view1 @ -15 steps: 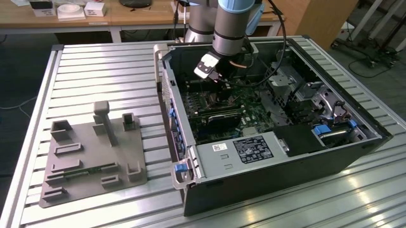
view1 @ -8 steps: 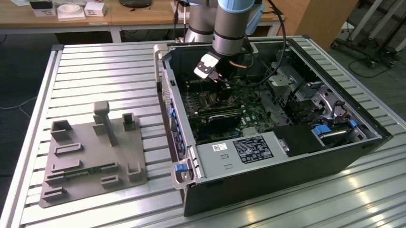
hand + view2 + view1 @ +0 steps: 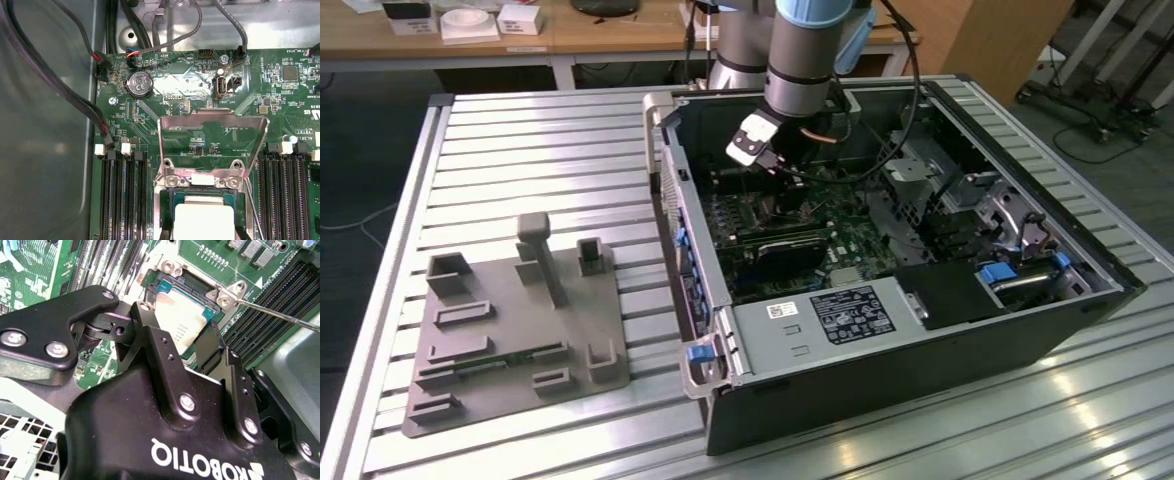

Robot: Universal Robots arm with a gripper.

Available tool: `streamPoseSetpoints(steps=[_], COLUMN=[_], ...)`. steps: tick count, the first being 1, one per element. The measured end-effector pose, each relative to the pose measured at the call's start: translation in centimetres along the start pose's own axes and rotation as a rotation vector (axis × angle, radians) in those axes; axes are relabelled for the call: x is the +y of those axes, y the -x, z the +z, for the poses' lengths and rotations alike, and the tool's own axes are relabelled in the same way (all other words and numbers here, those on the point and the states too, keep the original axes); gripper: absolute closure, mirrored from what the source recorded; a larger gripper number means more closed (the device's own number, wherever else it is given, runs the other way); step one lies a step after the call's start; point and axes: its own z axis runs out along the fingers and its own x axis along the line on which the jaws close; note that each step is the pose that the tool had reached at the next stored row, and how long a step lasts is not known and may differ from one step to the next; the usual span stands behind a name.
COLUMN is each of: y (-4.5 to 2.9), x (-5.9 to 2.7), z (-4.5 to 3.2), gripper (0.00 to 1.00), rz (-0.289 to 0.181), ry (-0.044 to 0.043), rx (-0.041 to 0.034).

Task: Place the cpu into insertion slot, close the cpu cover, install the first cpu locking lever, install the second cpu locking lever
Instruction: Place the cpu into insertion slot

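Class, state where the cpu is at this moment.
In both wrist views the cpu lies in the insertion slot, flanked by memory slots, with the cpu cover raised open.

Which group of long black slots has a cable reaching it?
The memory slots between the cpu and the grey case wall; a black cable reaches their white clips. The other group has none.
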Motion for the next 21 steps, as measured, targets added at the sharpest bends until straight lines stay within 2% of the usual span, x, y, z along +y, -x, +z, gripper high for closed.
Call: streamPoseSetpoints(steps=[9, 10, 21], y=[-0.01, -0.01, -0.14], x=[-0.01, 0.00, 0.00], z=[0.03, 0.03, 0.02], gripper=[0.45, 0.38, 0.38], rz=[0.000, 0.000, -0.014], ry=[0.0003, 0.0003, 0.0007], rx=[0.0005, 0.0004, 0.0002])
